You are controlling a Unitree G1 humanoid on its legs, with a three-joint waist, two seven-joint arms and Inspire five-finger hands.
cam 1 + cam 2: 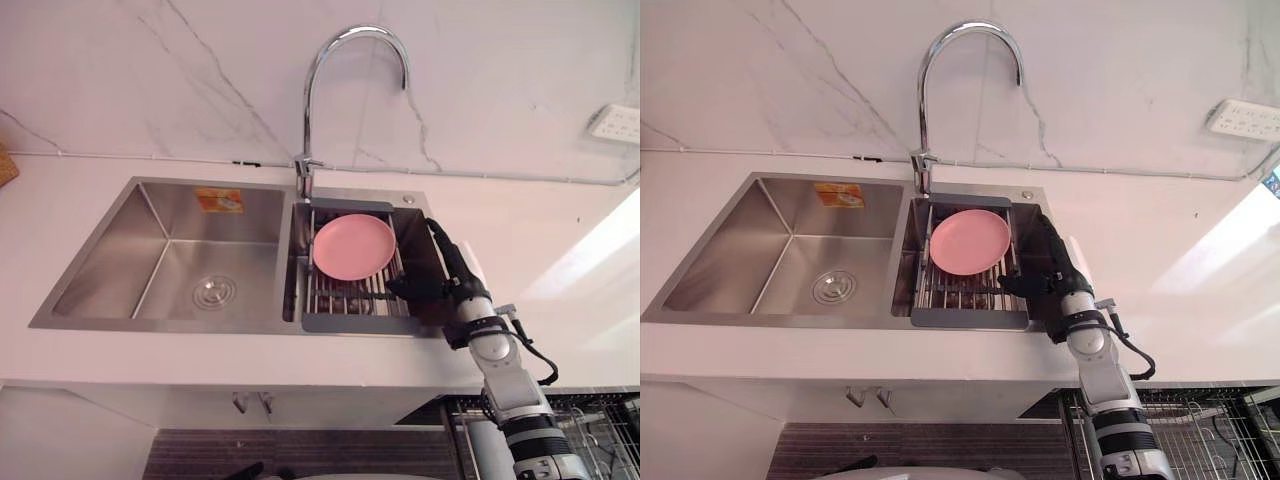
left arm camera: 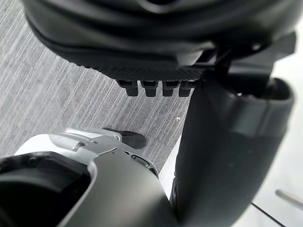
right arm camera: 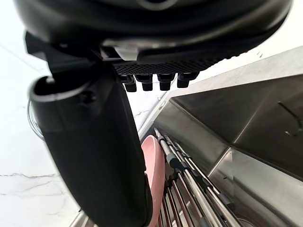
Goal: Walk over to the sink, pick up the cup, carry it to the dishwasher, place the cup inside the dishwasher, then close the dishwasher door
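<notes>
Reaching in from the lower right, the right hand (image 1: 441, 283) is hanging over the right basin of the sink (image 1: 130, 322). Its fingers are stretching fairly straight and gripping nothing, and its thumb is pointing toward the drying rack (image 1: 345, 300), where a pink plate (image 1: 354, 246) is leaning. Where the cup is sitting I cannot tell, and the left hand (image 2: 156, 73) is hovering over grey floor (image 2: 57, 94).
</notes>
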